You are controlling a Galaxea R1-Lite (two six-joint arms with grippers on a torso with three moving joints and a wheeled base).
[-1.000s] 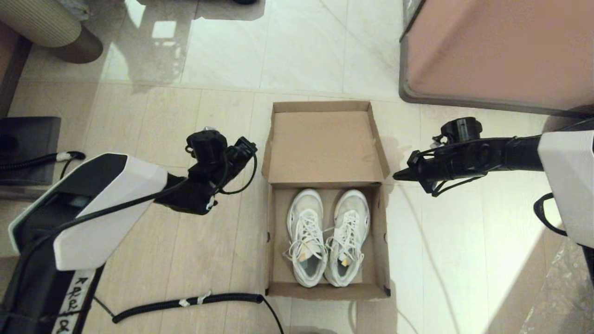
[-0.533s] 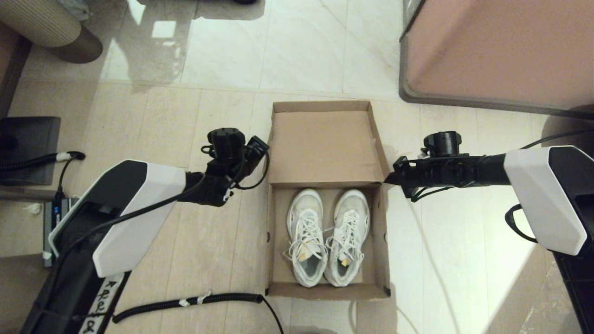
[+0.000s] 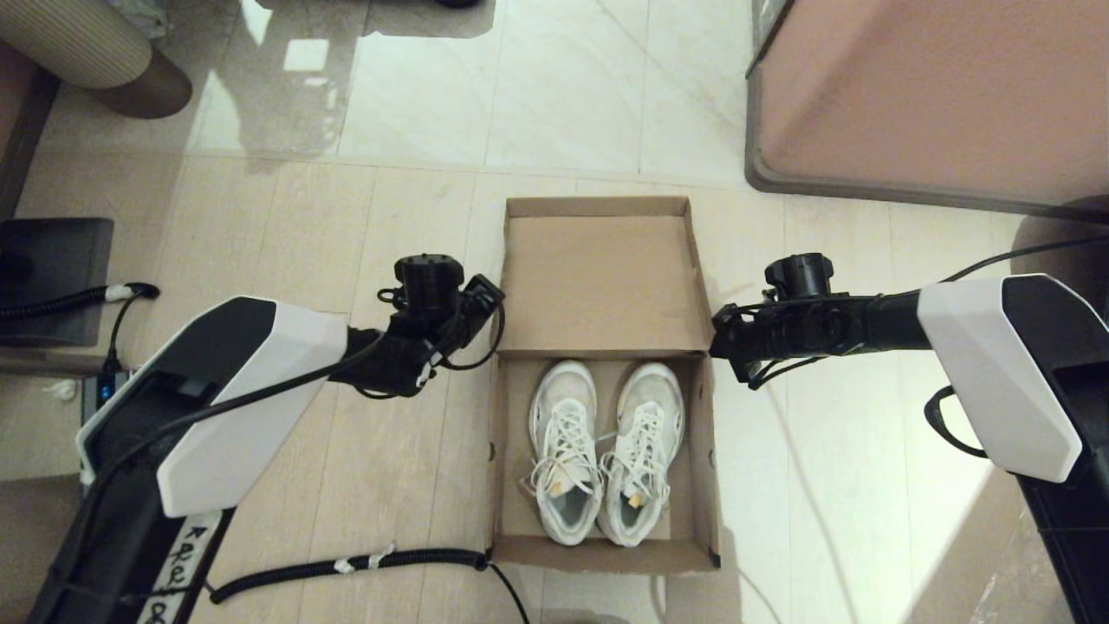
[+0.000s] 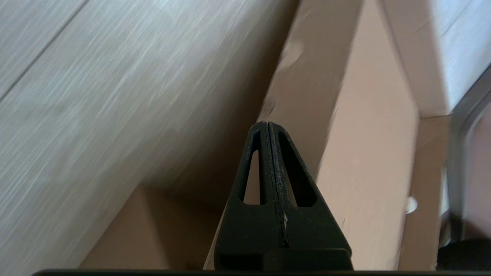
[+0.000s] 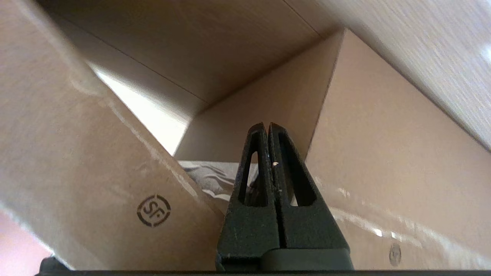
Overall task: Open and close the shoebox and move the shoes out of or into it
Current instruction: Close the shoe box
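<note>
So the shoebox (image 3: 604, 555) sits on the floor (image 3: 286, 225) dead centre, lid (image 3: 599, 282) flipped back on the far side. The shoes (image 3: 600, 451) are inside, side by side, toes toward the lid. Left gripper (image 4: 266, 126) is just beside the box's left wall near the hinge, right gripper (image 5: 267, 126) at the right wall opposite. A big block (image 3: 927, 95) sits far right, and a cable (image 3: 346, 565) lies near left.

The shoebox (image 3: 520, 485) is plain brown cardboard, with a small dark round "SF" stamp (image 5: 154, 210) on one outer wall. The shoes (image 3: 599, 451) are white mesh with white laces and grey insides. Both end effectors, left (image 4: 267, 126) and right (image 5: 267, 126), are matte black. The floor (image 3: 346, 217) is pale beige wood-grain, with glossy cream tiles farther away. The block (image 3: 927, 95) is pinkish-brown with a dark grey rim.
</note>
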